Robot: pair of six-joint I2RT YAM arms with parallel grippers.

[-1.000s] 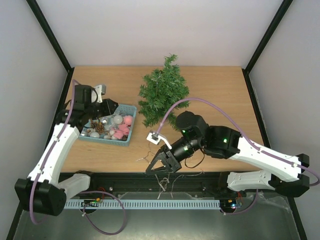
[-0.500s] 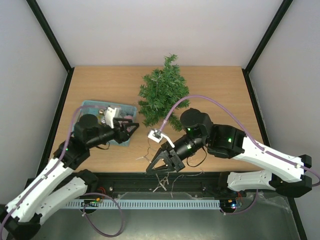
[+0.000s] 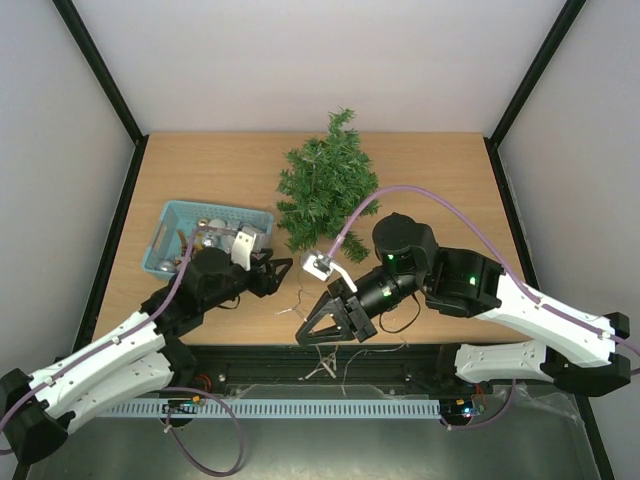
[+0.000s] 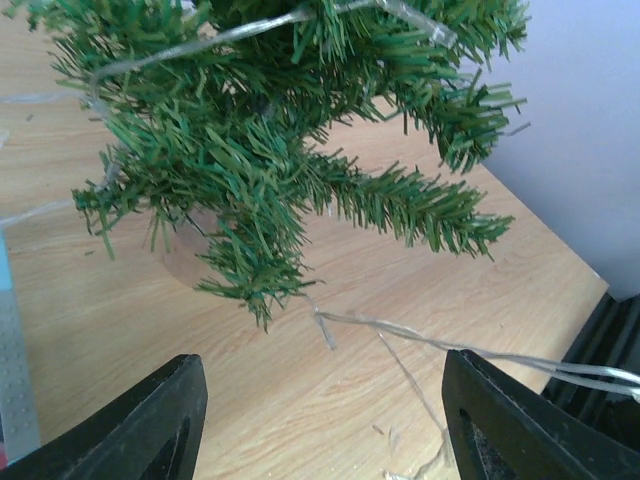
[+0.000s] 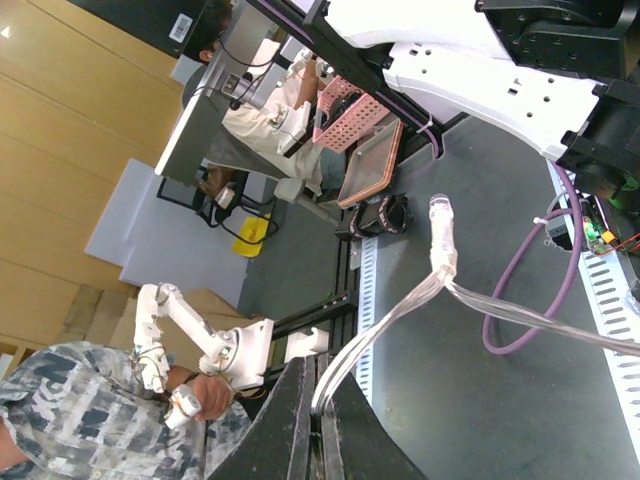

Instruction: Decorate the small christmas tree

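The small christmas tree (image 3: 325,185) stands at the table's far middle; its green branches fill the top of the left wrist view (image 4: 260,150). A clear light string (image 4: 450,345) trails from the tree across the wood. My left gripper (image 3: 283,275) is open and empty, low over the table just left of the tree's base, with its fingers (image 4: 150,425) either side of the string. My right gripper (image 3: 303,338) is at the near table edge, pointing off the table, shut on the clear light string (image 5: 400,310).
A teal basket (image 3: 165,225) with ornaments (image 3: 210,228) sits at the left, behind my left arm. Loose strands of wire (image 3: 325,362) hang over the near edge. Purple cables run along the arms and loop down in front of the near table edge.
My left arm has left the basket and swung right and nearer, bringing its open gripper to the tree's base. My right gripper has shifted slightly right, still holding the string.
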